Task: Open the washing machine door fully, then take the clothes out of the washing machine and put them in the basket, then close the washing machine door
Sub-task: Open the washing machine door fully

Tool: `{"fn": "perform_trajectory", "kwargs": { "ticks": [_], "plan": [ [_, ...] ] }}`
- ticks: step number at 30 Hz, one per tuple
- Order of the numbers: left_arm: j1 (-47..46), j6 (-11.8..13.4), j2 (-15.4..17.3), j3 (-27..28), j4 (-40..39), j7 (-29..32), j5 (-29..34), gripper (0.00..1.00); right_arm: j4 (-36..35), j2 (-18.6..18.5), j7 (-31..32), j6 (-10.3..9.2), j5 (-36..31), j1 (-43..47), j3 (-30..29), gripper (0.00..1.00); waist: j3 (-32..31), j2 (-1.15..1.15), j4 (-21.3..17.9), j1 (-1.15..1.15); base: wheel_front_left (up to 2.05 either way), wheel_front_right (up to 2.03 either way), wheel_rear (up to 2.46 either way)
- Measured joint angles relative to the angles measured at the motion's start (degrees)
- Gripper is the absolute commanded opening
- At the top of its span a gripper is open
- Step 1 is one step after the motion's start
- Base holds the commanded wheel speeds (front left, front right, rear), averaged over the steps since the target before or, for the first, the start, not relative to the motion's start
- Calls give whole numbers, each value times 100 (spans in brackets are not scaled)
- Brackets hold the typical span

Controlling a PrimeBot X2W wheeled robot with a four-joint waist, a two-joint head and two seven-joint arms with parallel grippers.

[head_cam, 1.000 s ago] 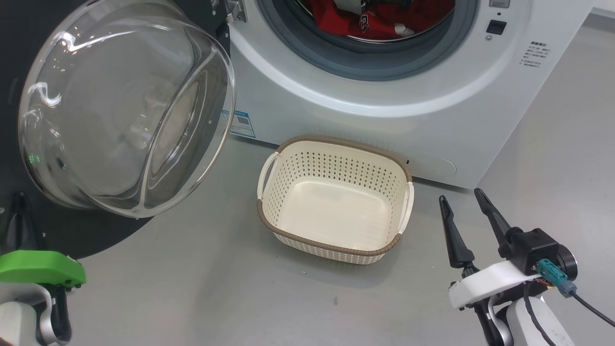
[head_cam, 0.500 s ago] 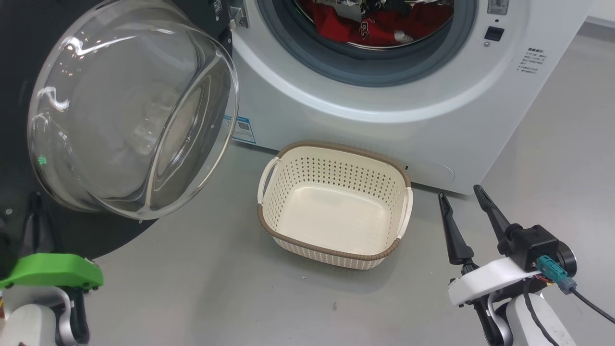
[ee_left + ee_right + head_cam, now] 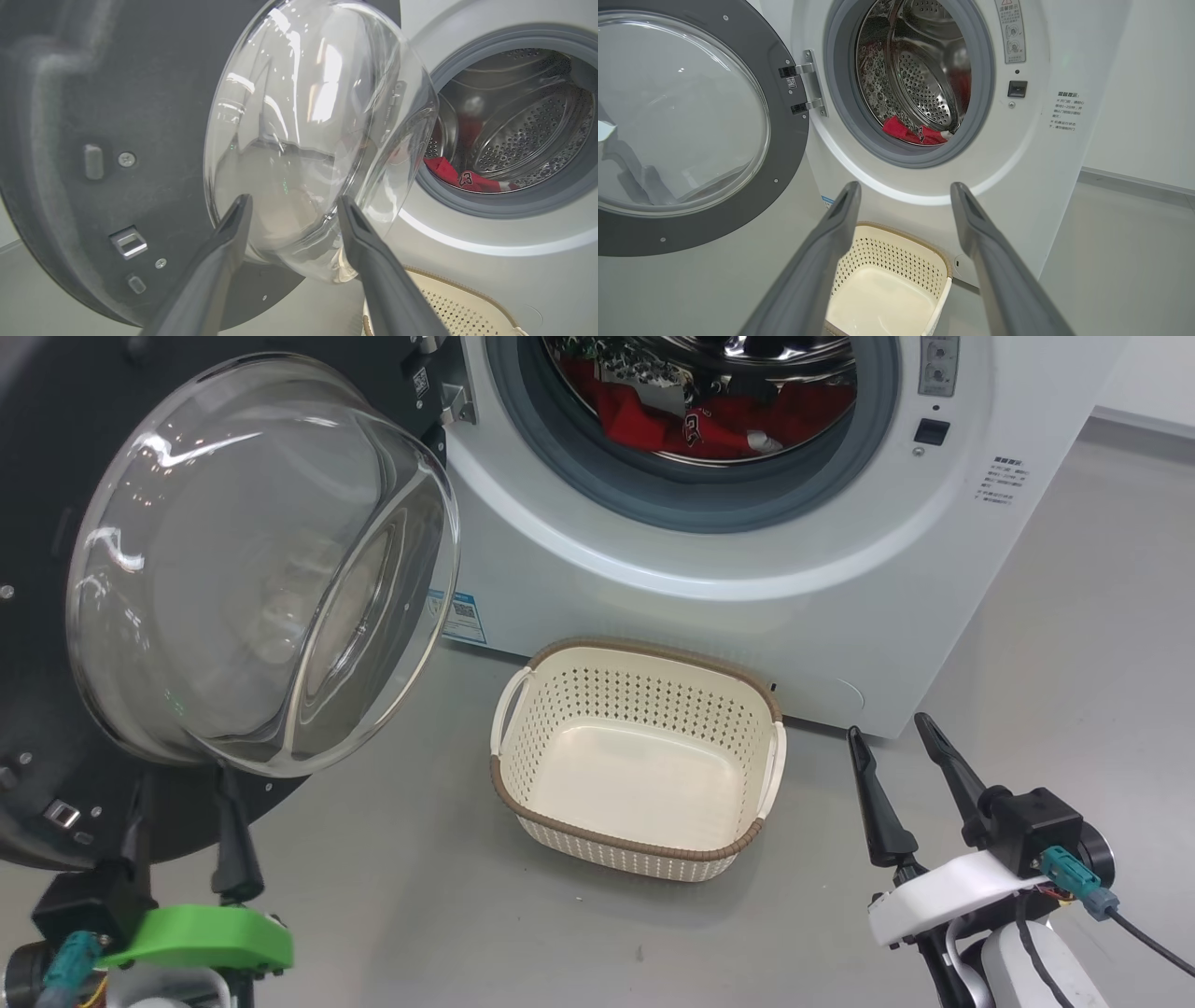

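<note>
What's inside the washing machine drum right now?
Red clothes with white print lie at the bottom of the steel drum. The grey rubber rim covers their front edge, so the number of pieces cannot be told.

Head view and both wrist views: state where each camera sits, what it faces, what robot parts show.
Head view: on the head, facing down at the basket before the washing machine; left fingers and right fingers below.
Left wrist view: along its fingers at the washing machine door.
Right wrist view: along its fingers at the drum.
All share the clothes.
</note>
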Motion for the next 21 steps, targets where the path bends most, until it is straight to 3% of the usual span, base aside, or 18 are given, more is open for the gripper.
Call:
{"fn": "perform_trajectory", "kwargs": {
  "ticks": [11, 21],
  "plan": [
    [494, -276, -77, -784, -471, 0, 458, 100, -1, 2, 0, 0, 169, 112, 149, 100, -143, 0, -305, 0, 0, 0, 0],
    [556, -332, 22, -977, -655, 32, 603, 100, -45, 2, 0, -64, 205, 216, 191, 100, -234, 0, -774, 0, 0, 0, 0]
  ]
}}
